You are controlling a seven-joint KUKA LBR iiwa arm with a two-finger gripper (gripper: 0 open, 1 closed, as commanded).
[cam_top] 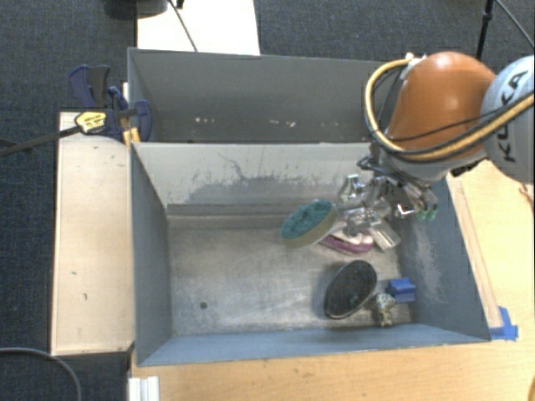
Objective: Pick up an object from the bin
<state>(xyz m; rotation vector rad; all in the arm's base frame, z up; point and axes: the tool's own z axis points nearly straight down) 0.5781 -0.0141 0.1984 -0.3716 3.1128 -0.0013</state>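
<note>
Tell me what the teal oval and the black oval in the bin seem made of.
The teal oval, beside the gripper, looks like sponge or foam: matt, grainy top over a pale rim. The black oval, at the front of the bin, looks like a coarse scrub pad or stiff mesh: dull, speckled surface. Neither is certain.

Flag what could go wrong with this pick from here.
1. The gripper sits where the teal pad and the purple piece lie close together. A grasp here might catch both, or nudge one away.
2. The bin's right wall is near the bulky wrist, and a drift that way might scrape it.
3. The black oval lies just below, so a slipped item could land on it.
</note>
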